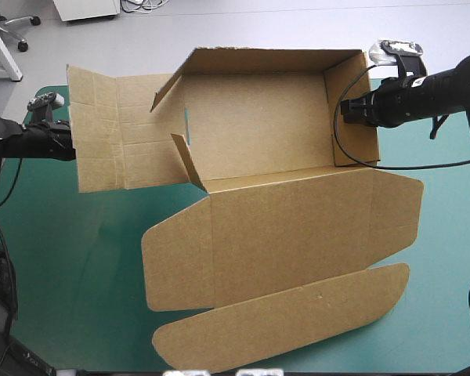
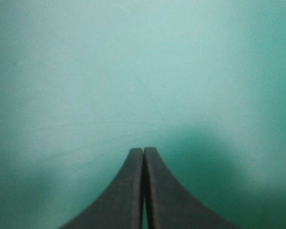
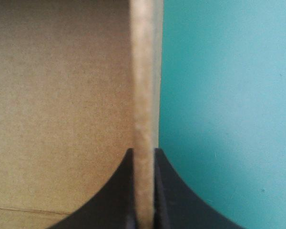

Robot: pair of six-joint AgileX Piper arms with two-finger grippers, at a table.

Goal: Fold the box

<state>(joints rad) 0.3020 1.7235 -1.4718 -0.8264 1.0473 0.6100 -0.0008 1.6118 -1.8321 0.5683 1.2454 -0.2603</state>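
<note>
From above, the brown box (image 1: pixel 282 227) sits mid-table on the teal-green cover (image 1: pixel 78 258). Its far and right walls are up, its lid lies flat toward the near edge, and a side panel spreads out to the left. The left gripper (image 1: pixel 63 142) is at that panel's outer edge, and the right gripper (image 1: pixel 346 110) is at the right wall.

In the left wrist view the black fingers (image 2: pixel 128 191) are clenched together on nothing, with only cover ahead.

In the right wrist view the fingers (image 3: pixel 171 200) pinch the upright wall's edge.

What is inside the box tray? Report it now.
Only bare brown floor shows inside the box. The right gripper is shut on its right wall, one finger inside; its arm covers part of that wall.
</note>
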